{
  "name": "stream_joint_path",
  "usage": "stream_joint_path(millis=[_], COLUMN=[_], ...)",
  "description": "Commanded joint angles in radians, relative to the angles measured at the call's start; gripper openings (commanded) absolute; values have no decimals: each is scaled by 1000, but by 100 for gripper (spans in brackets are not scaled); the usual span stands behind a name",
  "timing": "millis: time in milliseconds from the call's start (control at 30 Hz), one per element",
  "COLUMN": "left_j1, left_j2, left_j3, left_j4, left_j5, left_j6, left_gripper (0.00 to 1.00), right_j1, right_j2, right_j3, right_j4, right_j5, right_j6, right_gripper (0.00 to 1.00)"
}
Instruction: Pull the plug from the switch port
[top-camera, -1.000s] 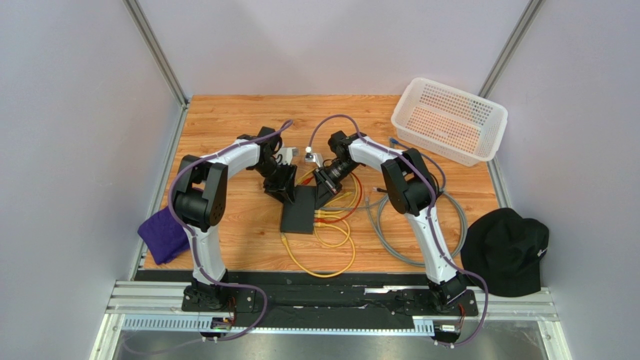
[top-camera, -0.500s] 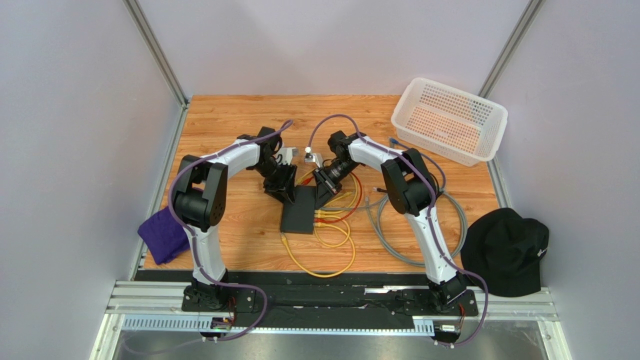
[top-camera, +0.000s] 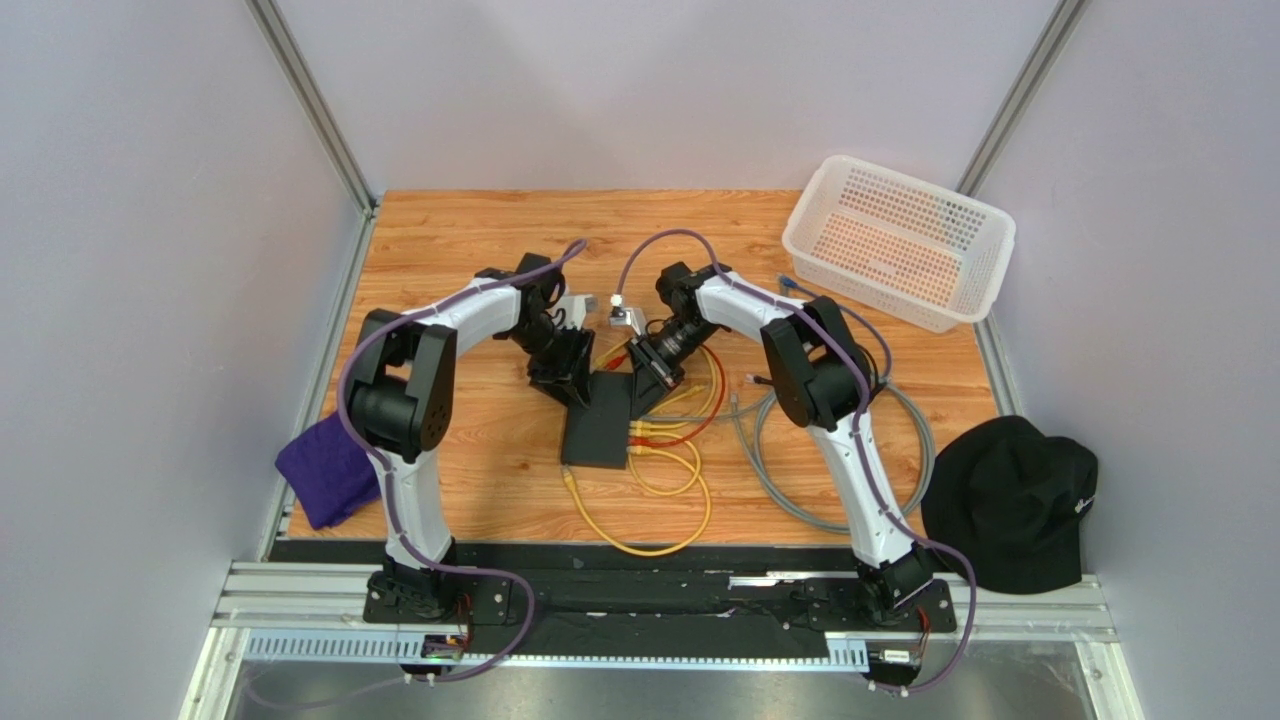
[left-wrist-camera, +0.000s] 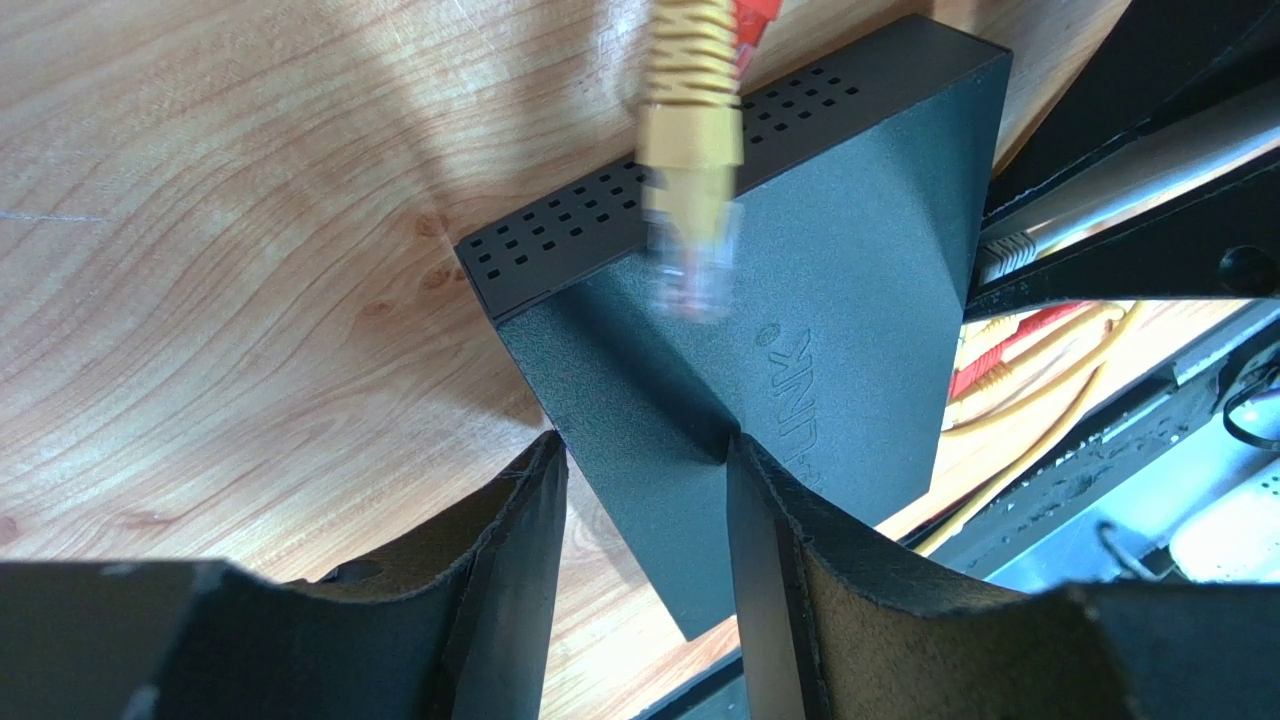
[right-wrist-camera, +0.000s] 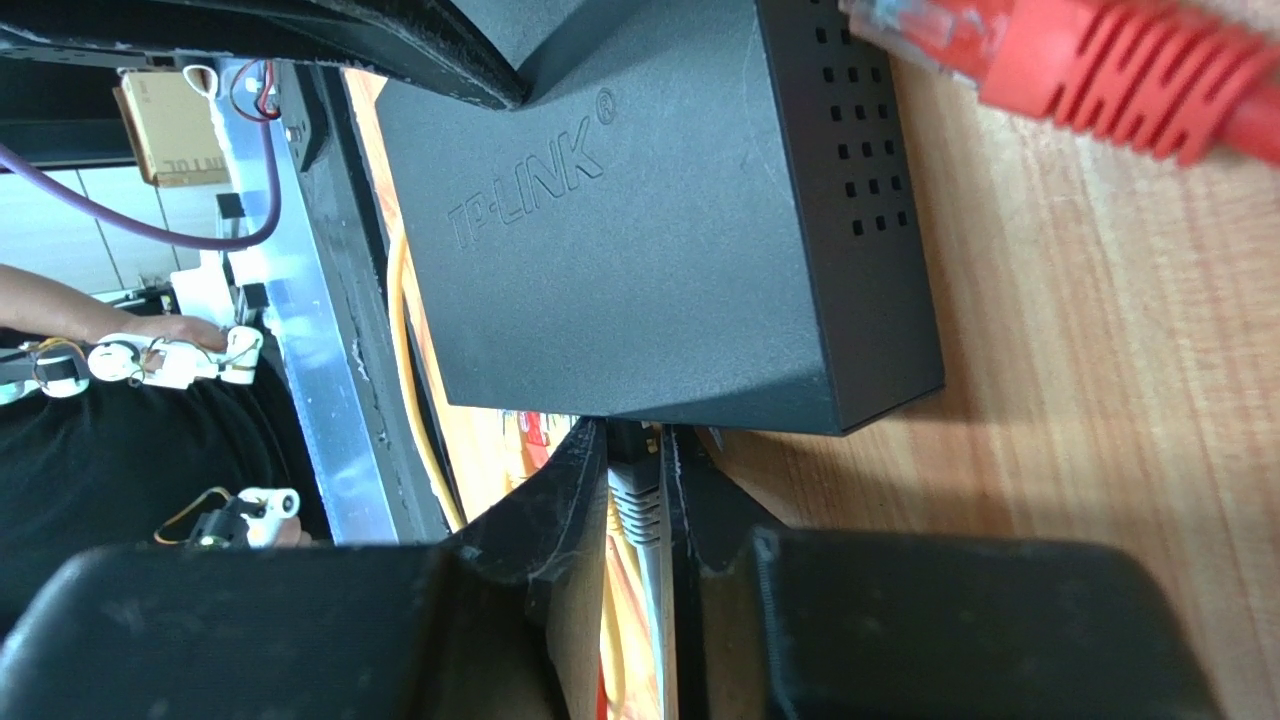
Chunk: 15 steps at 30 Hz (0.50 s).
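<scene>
At frame centre, the left end effector (left-wrist-camera: 639, 518) straddles a corner of the switch (left-wrist-camera: 781, 300), jaws half-spread against it. The right end effector (right-wrist-camera: 639, 480) pinches a grey plug (right-wrist-camera: 637, 507) (nearly closed) at the switch's port edge.

We see our right gripper (right-wrist-camera: 637, 488) pinching a grey plug (right-wrist-camera: 636, 507) between its two dark fingers (right-wrist-camera: 549, 503), apparently seated in the black switch (right-wrist-camera: 661, 225) just beyond the fingertips; a red plug (right-wrist-camera: 1082, 68) lies farther off.
</scene>
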Motion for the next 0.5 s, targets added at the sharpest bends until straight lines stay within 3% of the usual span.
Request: stream_joint_path(millis=[0,133,267,467], left_j1=[-13,-13,-15,-16], left_j2=[43,51,52,42], left_j3=[16,20,33,22], left_j4=[57,56,51,59], left_j5=[-24,-18,-21,-27], left_j6=[20,16,20,23], left_gripper=[50,50,50,50], right_j1=[-13,-14,3,-20], right_j2=[43,53,35,53], right_j3=[80,91,-10,109], right_j4=[8,51,22,38], right_j5=[80,121,138,195], right_j6=[-42,19,-37,-36], right_gripper=[0,0,0,0])
